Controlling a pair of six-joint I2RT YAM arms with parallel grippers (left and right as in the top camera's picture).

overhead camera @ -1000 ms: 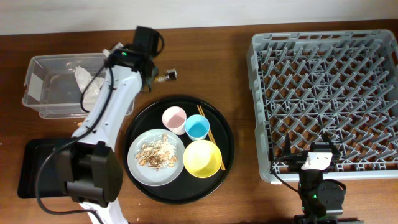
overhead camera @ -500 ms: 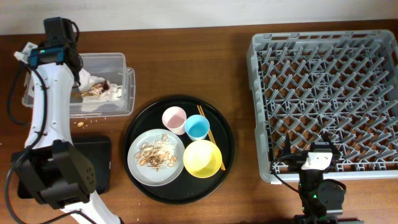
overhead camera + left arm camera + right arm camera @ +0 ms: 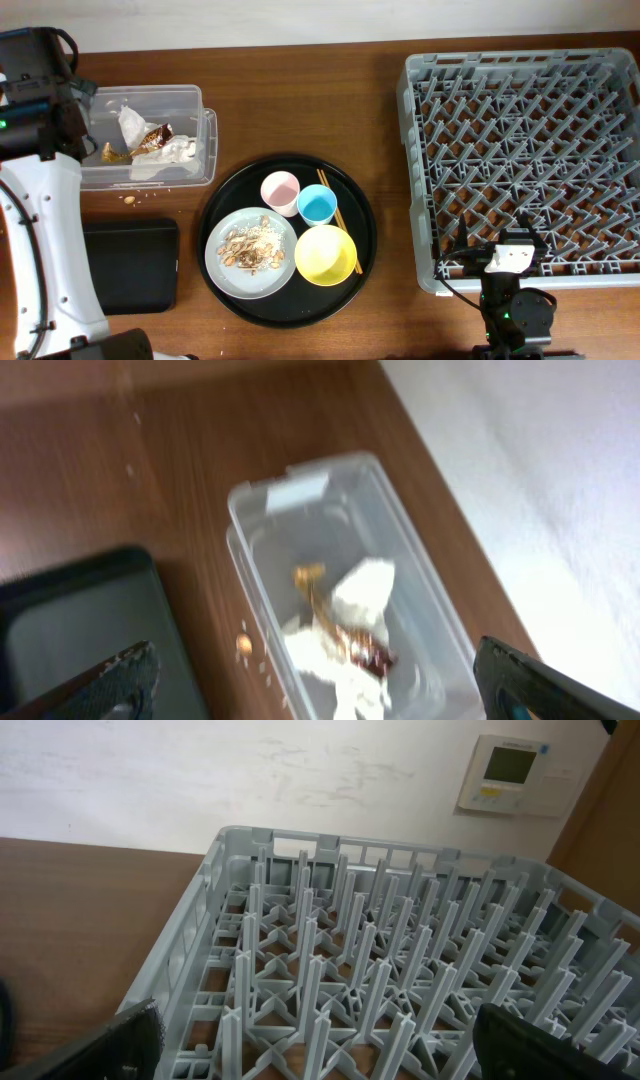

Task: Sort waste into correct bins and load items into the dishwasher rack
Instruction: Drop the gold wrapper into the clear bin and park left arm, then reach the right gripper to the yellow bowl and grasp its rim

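My left gripper [image 3: 318, 685] hangs wide open above the clear tub [image 3: 400, 520] with nothing between its fingers [image 3: 120, 678]. Crumpled white paper [image 3: 130, 125] and a brown-gold wrapper [image 3: 152, 137] lie inside the tub [image 3: 203, 103]. The shallow black tray [image 3: 130, 265] sits below it. On the round black tray [image 3: 362, 215] stand a pink cup [image 3: 280, 187], blue cup [image 3: 318, 205], yellow bowl [image 3: 325, 254], chopsticks [image 3: 338, 212] and a grey plate [image 3: 218, 262] with food scraps [image 3: 252, 248]. My right gripper [image 3: 320, 1045] is open at the near edge of the dishwasher rack [image 3: 380, 970].
A few crumbs [image 3: 128, 199] lie on the wooden table just below the tub. The left arm [image 3: 40, 210] runs down the far left side. The rack [image 3: 525, 165] fills the right part of the table, and a wall rises behind it.
The left arm swung left from the middle of the table to the tub's left end and opened. The wrapper it carried now lies in the tub. The right arm has not moved.
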